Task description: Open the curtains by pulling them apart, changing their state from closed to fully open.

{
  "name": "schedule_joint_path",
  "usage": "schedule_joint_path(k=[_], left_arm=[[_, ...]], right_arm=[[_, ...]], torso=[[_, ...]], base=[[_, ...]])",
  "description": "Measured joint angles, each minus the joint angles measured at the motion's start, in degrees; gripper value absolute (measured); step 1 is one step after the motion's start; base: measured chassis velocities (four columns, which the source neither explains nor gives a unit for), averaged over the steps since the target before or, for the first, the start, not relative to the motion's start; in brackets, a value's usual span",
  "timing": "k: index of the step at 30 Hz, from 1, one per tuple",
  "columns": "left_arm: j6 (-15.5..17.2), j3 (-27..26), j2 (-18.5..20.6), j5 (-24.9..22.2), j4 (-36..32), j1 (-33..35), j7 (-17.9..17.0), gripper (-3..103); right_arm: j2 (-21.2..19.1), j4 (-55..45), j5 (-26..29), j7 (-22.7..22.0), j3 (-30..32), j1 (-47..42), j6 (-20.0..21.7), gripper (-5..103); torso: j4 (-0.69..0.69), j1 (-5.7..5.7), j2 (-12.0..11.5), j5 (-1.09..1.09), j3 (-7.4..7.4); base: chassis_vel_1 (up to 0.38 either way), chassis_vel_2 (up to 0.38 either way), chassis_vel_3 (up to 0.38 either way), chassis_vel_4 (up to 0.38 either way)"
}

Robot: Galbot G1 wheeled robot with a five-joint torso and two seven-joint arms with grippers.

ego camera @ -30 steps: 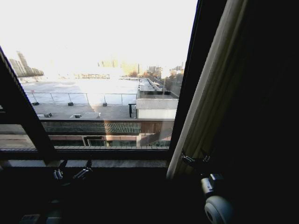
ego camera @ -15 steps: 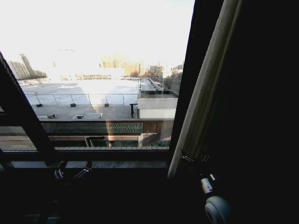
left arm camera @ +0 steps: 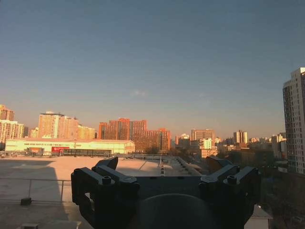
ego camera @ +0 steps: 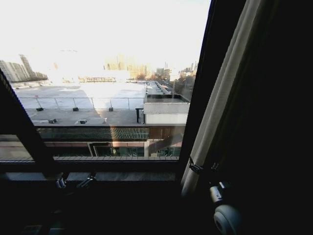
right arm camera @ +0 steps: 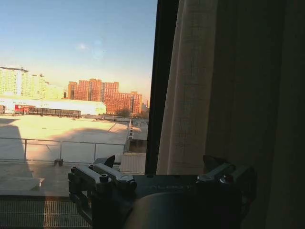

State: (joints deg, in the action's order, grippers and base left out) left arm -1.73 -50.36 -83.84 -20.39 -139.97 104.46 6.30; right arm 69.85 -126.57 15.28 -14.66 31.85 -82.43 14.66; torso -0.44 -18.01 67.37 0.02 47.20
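One curtain [ego camera: 222, 93], a cream pleated panel, hangs at the right of the window, its lit edge slanting down to the sill. The rest of it is in deep shadow. My right gripper [ego camera: 204, 167] is at the lower edge of that panel, open. In the right wrist view the curtain [right arm camera: 190, 95] hangs just beyond the open right gripper [right arm camera: 162, 162], its edge in line with the gap; I cannot tell if they touch. My left gripper [ego camera: 76, 182] sits low by the sill at the left, open and holding nothing, and the left gripper [left arm camera: 164, 164] faces bare glass.
A dark vertical window frame bar [ego camera: 198, 88] stands just left of the curtain's edge. A slanted dark bar [ego camera: 24, 132] crosses the left of the window. The sill [ego camera: 98, 166] runs along below the glass. Everything under the sill is in shadow.
The whole head picture has shifted a little, so the camera moved. The curtain's lower edge lies slightly farther right against the frame. Both grippers keep nearly the same places.
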Motion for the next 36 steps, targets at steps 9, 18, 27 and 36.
schedule_joint_path(k=[9,18,27,36], left_arm=[[0.1,-0.1,0.2,0.4,-0.3,0.0,0.0,100],[0.3,0.0,0.5,0.9,-0.6,0.4,0.2,100],[0.4,-0.1,0.9,0.9,-0.6,0.5,0.2,100],[0.4,-0.1,0.6,0.9,-0.6,0.5,0.2,100]], right_arm=[[-0.6,8.0,-0.4,-1.7,2.0,4.1,-0.1,100],[-1.2,16.1,1.2,-2.0,2.2,12.1,-0.1,100],[-2.6,21.1,2.3,-1.6,1.4,18.7,0.1,90],[-3.0,23.0,2.5,-1.4,0.3,21.7,0.1,58]], torso=[[0.0,0.04,0.0,-0.01,-0.01],[0.01,0.03,0.0,-0.01,-0.01],[0.0,0.02,0.0,0.0,0.0],[0.0,0.02,0.0,-0.01,0.0]], base=[[0.0,0.0,0.0,0.0],[0.0,0.0,0.0,0.0],[0.0,0.0,0.0,0.0],[0.0,0.0,0.0,0.0]])
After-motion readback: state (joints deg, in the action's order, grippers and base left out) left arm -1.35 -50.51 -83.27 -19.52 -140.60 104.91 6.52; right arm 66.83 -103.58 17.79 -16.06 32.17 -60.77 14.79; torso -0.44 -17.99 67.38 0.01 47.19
